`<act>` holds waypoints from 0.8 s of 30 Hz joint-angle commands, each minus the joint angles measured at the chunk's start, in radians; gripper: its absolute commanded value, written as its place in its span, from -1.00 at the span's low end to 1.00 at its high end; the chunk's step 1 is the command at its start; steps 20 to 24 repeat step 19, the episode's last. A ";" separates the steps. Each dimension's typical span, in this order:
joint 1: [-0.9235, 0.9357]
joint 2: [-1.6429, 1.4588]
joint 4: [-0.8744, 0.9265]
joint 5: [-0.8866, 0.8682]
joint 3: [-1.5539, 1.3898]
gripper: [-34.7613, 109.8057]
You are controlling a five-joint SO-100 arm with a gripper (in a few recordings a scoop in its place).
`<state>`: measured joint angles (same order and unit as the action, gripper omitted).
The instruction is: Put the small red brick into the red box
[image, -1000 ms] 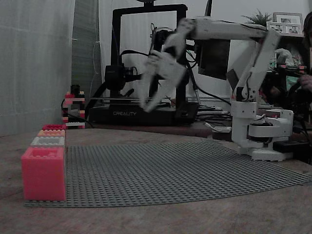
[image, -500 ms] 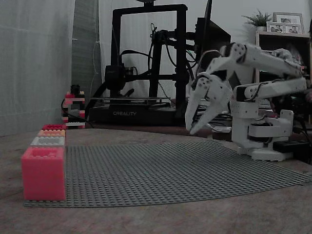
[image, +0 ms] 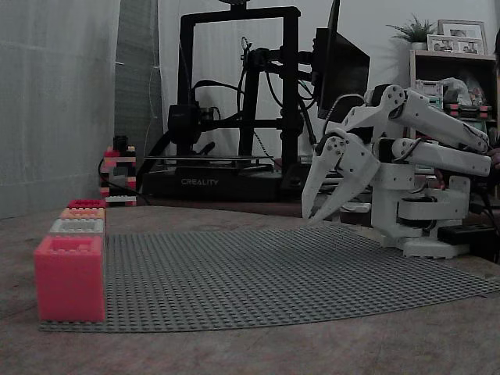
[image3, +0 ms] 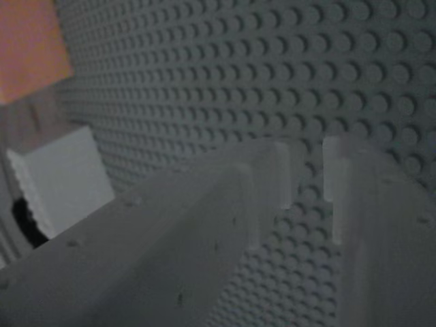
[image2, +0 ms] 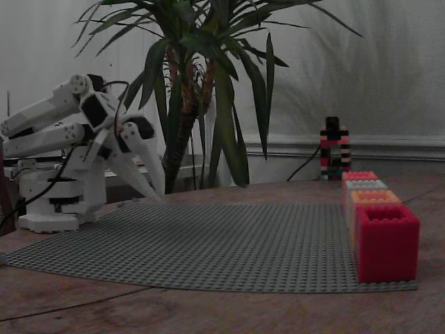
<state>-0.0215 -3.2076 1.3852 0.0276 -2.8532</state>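
Red box (image2: 386, 242) is set at the near right corner of the studded mat (image2: 208, 243) in a fixed view, first in a row of boxes along that edge. Across the mat, by its far left edge, the claw (image2: 154, 197) is hung low beside the arm's base, jaws parted by a narrow gap with nothing between them. Where the small red brick lies cannot be told. It is judged light, stiff and slick, best pinched squarely across its flat sides.
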 commanded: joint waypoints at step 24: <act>-0.023 -0.012 0.020 -0.032 -0.008 -0.52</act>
